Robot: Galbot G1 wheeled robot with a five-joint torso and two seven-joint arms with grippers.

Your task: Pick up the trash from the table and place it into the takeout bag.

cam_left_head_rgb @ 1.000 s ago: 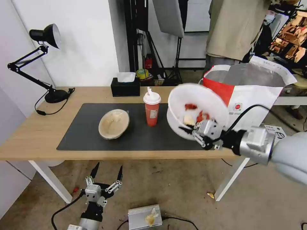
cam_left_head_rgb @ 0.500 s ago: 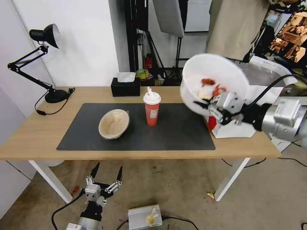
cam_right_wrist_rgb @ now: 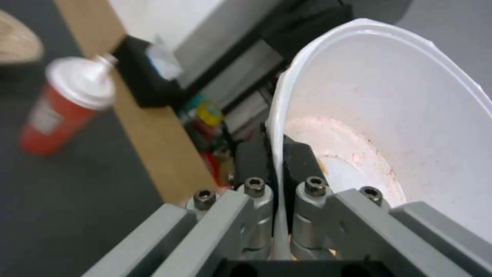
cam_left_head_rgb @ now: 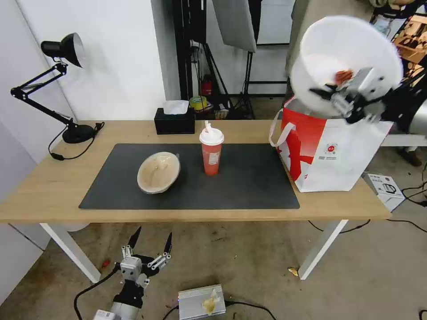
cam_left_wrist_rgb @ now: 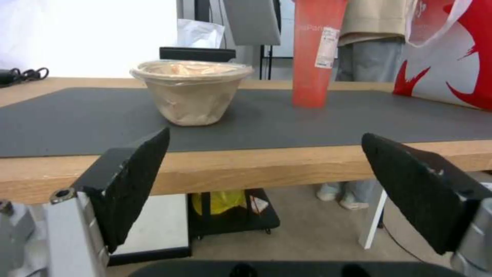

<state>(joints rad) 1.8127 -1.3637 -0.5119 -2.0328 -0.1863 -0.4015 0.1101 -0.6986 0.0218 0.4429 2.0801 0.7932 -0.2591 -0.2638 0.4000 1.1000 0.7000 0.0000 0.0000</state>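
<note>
My right gripper (cam_left_head_rgb: 331,95) is shut on the rim of the wide white bowl (cam_left_head_rgb: 349,62), tilted, with red scraps inside, held high above the white-and-red takeout bag (cam_left_head_rgb: 331,153) at the table's (cam_left_head_rgb: 49,186) right end. In the right wrist view the fingers (cam_right_wrist_rgb: 295,159) pinch the white bowl's (cam_right_wrist_rgb: 399,127) wall. The red cup with a white lid (cam_left_head_rgb: 211,151) and the tan oval bowl (cam_left_head_rgb: 159,172) stand on the dark mat (cam_left_head_rgb: 249,182). My left gripper (cam_left_head_rgb: 150,242) hangs open below the table's front edge; its wrist view shows the tan bowl (cam_left_wrist_rgb: 192,92) and the red cup (cam_left_wrist_rgb: 313,54).
A black tissue box (cam_left_head_rgb: 174,119) sits at the table's back edge and a black desk lamp (cam_left_head_rgb: 62,89) at the back left. On the floor lie a grey box (cam_left_head_rgb: 201,302) and a white carton (cam_left_head_rgb: 386,189). A person stands behind the bag.
My right arm has lifted the white bowl up and to the right, from the mat's right edge to above the bag's mouth. The left arm has stayed put.
</note>
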